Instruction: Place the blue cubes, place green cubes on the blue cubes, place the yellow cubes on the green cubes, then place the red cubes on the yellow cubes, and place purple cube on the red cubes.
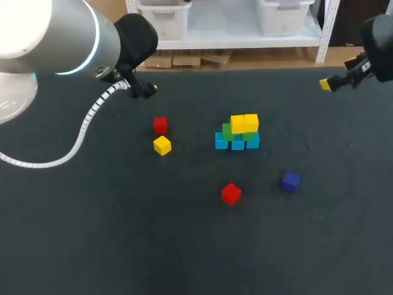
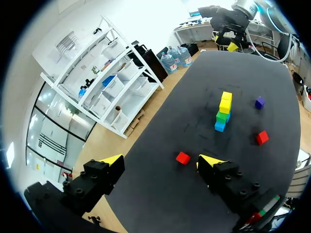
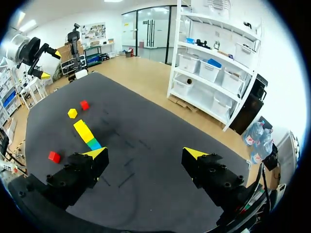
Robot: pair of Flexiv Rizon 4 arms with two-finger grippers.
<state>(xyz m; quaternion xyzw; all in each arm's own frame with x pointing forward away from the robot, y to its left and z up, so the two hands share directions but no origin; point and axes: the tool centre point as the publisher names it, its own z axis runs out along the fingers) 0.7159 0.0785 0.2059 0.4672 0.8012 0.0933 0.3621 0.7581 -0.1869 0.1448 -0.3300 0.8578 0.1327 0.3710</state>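
The left gripper (image 2: pixel 161 160) and the right gripper (image 3: pixel 145 153) both hang empty with fingers apart, well off from the stack (image 1: pixel 237 133), where two yellow cubes sit on green over blue. The loose yellow cube (image 1: pixel 162 145) looks to be next: the nearer left arm should come straight down, square to its faces and clear of the red cube (image 1: pixel 160 125) just beside it. Nothing lies in a container; the purple cube (image 1: pixel 291 180) rests bare on the desk (image 1: pixel 123 239).

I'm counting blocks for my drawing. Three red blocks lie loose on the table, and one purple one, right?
No. Only two lie loose: the far red block and the near red block. The purple block is right; see the head view.
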